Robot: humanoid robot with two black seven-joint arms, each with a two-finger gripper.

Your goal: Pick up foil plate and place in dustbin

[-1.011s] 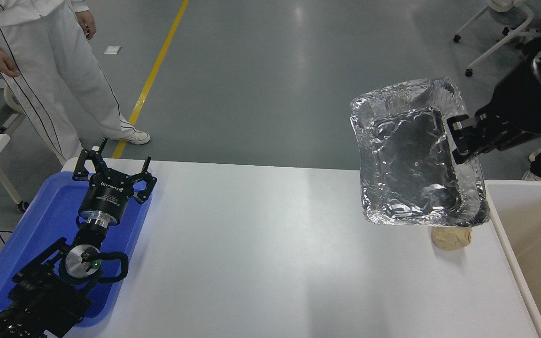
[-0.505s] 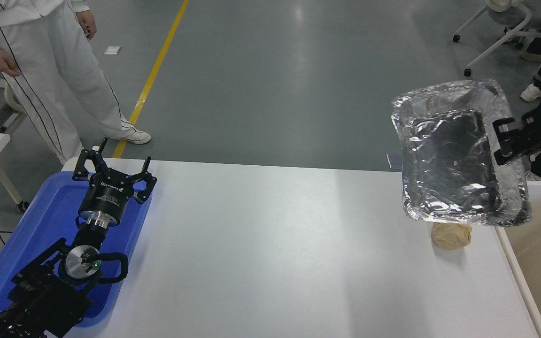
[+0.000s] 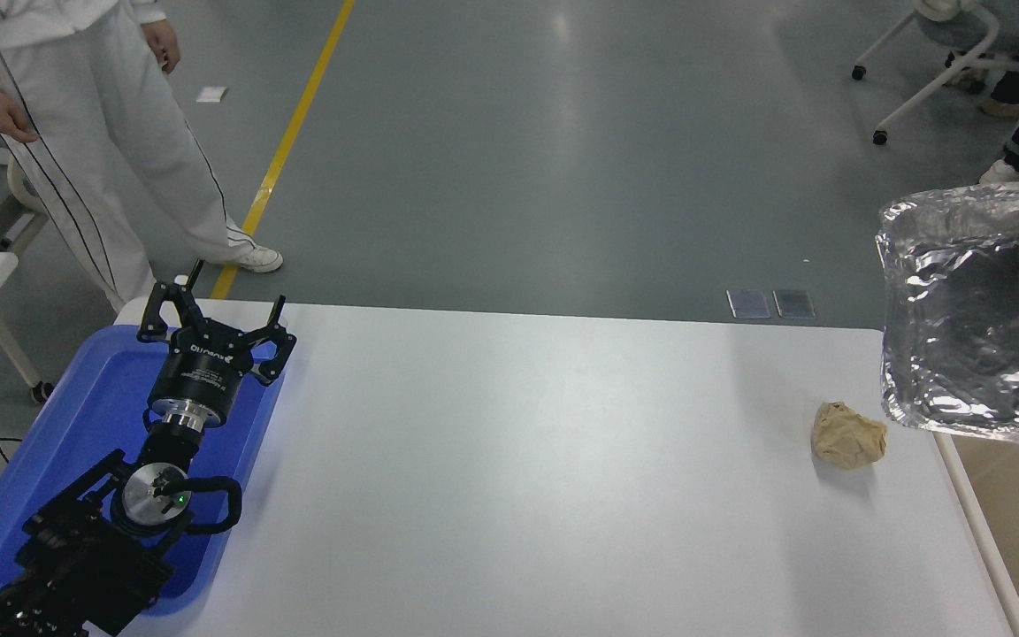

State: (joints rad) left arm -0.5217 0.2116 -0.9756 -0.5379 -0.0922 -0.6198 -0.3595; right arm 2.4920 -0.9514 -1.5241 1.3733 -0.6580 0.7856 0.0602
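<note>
1. The foil plate (image 3: 978,345) hangs in the air at the far right, tilted, above the dustbin (image 3: 992,531) and cut off by the edge.
2. The right gripper is out of sight, so its grip can't be told.
3. The left gripper (image 3: 213,323) rests over the blue tray (image 3: 76,425), fingers spread, grasping nothing.
4. A crumpled paper ball (image 3: 847,434) lies on the white table (image 3: 518,469) beside the bin.

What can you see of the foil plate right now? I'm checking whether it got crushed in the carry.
The foil plate is a shiny, crinkled silver aluminium tray, rectangular with rounded corners and a raised rolled rim. It hangs tilted in the air at the picture's right edge, hollow side toward the camera, above the dustbin beside the table's right end. Its right part is cut off, so whatever holds it is out of view. Nothing visible touches it.
</note>
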